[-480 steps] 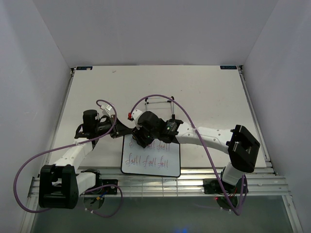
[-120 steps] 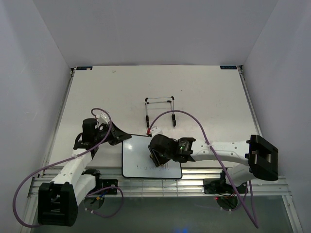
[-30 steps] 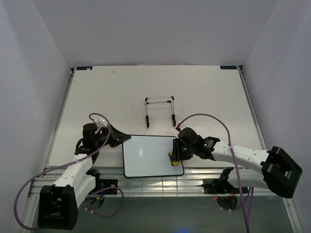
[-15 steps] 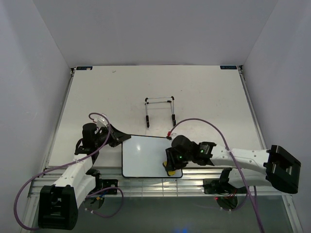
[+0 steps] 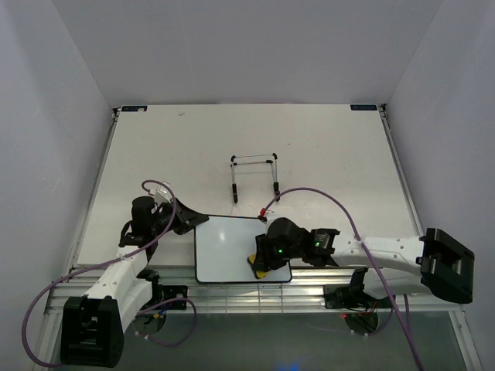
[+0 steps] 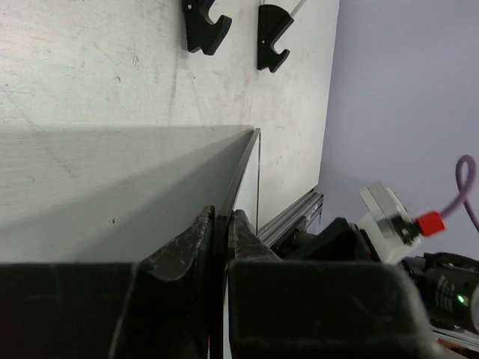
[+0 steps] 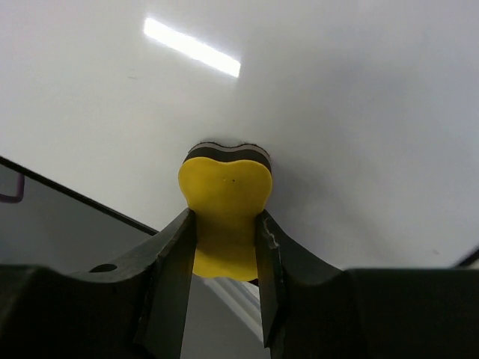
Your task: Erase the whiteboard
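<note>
One whiteboard (image 5: pixel 228 246), surface blank, was held tilted near front edge of table (image 5: pixel 325 154), between both arms. Left gripper (image 6: pixel 219 224) was clamped on its left edge. Right gripper (image 7: pixel 224 247) pinched yellow eraser (image 7: pixel 224 191), pressed on board by near-right corner. Wire stand (image 5: pixel 254 176) stood behind, apart.

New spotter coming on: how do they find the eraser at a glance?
Start at the whiteboard held tilted at the table's near edge. Toward its near right corner the right gripper pinches a small block, the eraser: the only yellow thing in view.
</note>
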{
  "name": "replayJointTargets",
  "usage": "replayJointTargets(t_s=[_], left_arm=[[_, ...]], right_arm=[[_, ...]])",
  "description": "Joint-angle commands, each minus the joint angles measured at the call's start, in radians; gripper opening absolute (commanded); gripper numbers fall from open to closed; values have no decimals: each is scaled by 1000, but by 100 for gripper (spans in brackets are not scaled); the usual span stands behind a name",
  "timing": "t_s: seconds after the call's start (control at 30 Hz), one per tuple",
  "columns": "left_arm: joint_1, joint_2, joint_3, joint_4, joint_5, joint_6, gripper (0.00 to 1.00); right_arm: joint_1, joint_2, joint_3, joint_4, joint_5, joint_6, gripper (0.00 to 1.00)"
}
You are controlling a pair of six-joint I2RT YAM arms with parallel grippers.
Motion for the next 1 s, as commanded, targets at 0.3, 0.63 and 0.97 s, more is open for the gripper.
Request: replayJointTargets(t_s=[0.3, 0.63, 0.97], left_arm=[[-1, 35, 90, 0, 26, 106, 0], [-3, -12, 176, -7, 67, 97, 0], [-3, -51, 268, -23, 118, 79, 0]], right_arm=[[-239, -261, -287, -301, 1, 33, 33], [-510, -215, -99, -390, -22, -229, 33], [-727, -7, 106, -488, 140, -407, 41]])
